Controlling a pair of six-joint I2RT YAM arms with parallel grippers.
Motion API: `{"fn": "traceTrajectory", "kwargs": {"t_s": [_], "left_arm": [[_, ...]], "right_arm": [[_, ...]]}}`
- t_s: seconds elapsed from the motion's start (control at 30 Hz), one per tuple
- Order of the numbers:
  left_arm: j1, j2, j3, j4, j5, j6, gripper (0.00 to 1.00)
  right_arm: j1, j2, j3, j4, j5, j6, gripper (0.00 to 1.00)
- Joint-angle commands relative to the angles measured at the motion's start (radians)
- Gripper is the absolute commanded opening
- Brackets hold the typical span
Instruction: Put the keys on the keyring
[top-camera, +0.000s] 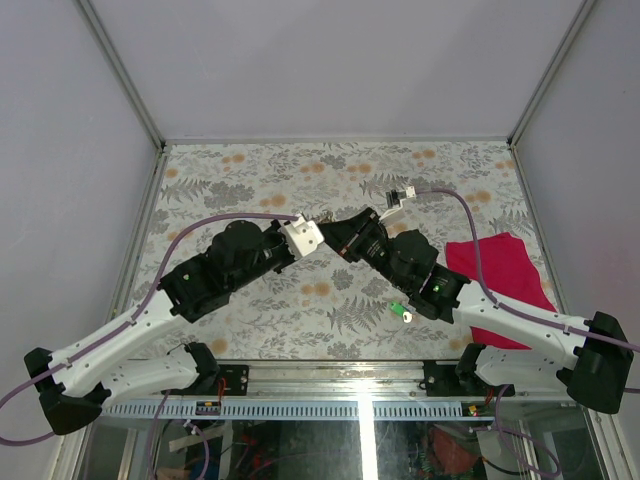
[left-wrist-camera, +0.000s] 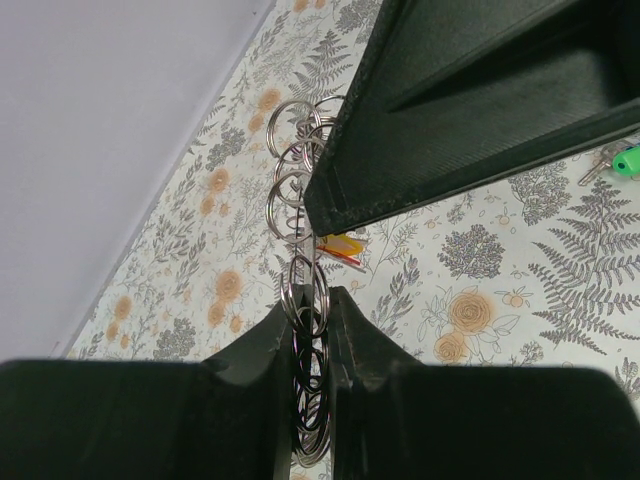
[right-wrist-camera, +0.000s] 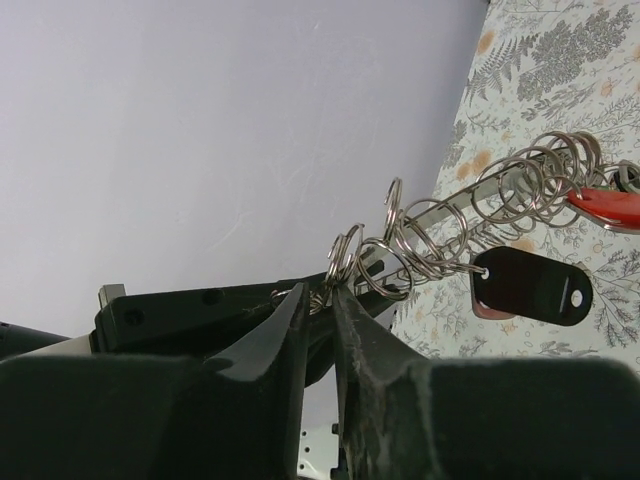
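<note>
Progress partial: left claw (left-wrist-camera: 313, 300) and right claw (right-wrist-camera: 320, 292) each pinch the silvery ring-link keyring chain (right-wrist-camera: 400, 250) mid-frame, with red-headed key (right-wrist-camera: 605, 205) and black-headed key (right-wrist-camera: 530, 288) attached and green-headed key (top-camera: 397, 309) loose lower right.

The light in here is bright, soft and even, coming from overhead, so the left gripper (top-camera: 318, 226) and right gripper (top-camera: 338, 233) cast only faint, soft-edged shadows on the flowered table (top-camera: 250, 300) beneath them. In each wrist view the black fingers (left-wrist-camera: 250, 400) nearest the lens look dark and slightly soft, while the keyring (left-wrist-camera: 300, 290) just ahead of the fingertips is sharp and catches small white glints. Well in front of both grippers, a hard streak of glare crosses the shiny ledge (top-camera: 366, 425).
</note>
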Motion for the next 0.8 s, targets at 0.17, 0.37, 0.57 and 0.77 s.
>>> {"fn": "traceTrajectory", "kwargs": {"t_s": [0.17, 0.37, 0.57, 0.77], "left_arm": [[-0.005, -0.032, 0.008, 0.113, -0.007, 0.009, 0.0], [-0.005, -0.04, 0.008, 0.103, 0.013, -0.015, 0.0], [-0.007, -0.055, 0.007, 0.094, 0.036, -0.056, 0.0], [-0.005, -0.07, 0.009, 0.088, 0.084, -0.097, 0.0]], "right_arm": [[0.006, -0.009, 0.035, 0.071, 0.049, -0.077, 0.03], [0.006, -0.024, 0.008, 0.144, 0.027, -0.232, 0.0], [0.007, -0.048, -0.041, 0.246, -0.057, -0.427, 0.0], [0.005, -0.063, -0.09, 0.333, -0.161, -0.658, 0.0]]}}
